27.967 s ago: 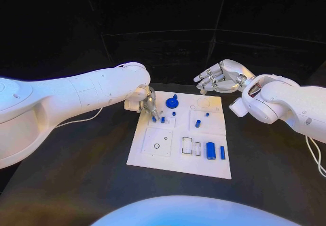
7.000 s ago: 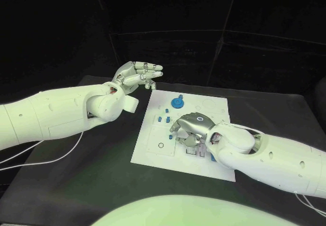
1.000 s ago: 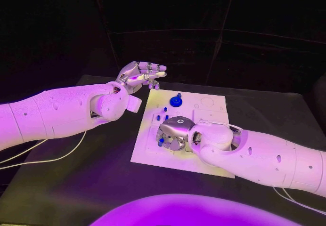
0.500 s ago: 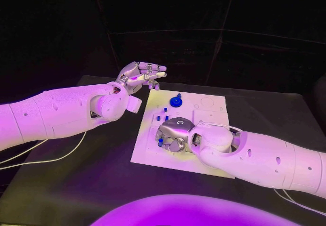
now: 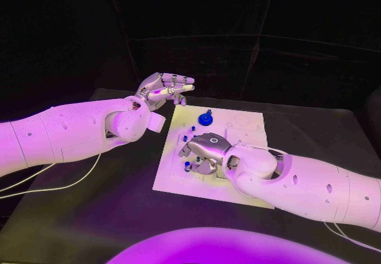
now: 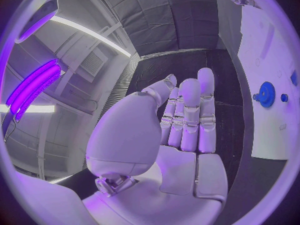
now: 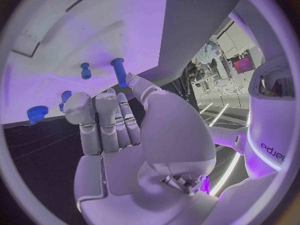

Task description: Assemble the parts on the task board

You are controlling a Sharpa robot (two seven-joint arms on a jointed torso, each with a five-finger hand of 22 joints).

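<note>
Standing near the task board's (image 5: 179, 179) left edge, a small blue peg (image 7: 119, 71) looks light, rigid and slick, so you should probably pinch it by its shank. Your right hand (image 5: 205, 151) hovers over it, fingers extended, gripping nothing. Your left hand (image 5: 164, 87) hangs open beyond the far corner, leaving room on the black table (image 5: 87, 209).
</note>
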